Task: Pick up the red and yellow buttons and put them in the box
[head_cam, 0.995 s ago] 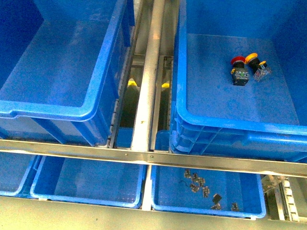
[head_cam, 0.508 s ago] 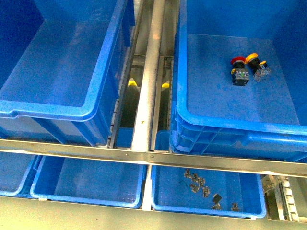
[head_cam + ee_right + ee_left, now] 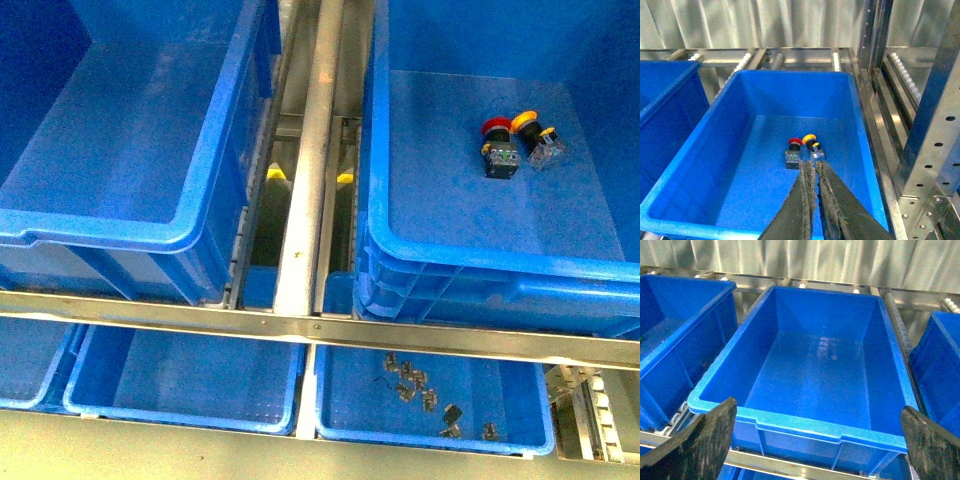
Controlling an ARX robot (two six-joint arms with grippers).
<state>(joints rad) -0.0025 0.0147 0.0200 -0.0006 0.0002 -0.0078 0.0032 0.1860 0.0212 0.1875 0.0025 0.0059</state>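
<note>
The red button (image 3: 496, 146) and yellow button (image 3: 535, 137) lie just beside each other on the floor of the deep blue bin (image 3: 470, 255), toward its 1 o'clock corner. They look small, rigid and light; the domed caps seem slippery, so the square bodies offer the better hold. The right gripper (image 3: 814, 172) hangs above them, fingers pressed together; the left gripper (image 3: 817, 440) is spread wide over an empty bin (image 3: 790, 422). Tall walls crowd any approach
</note>
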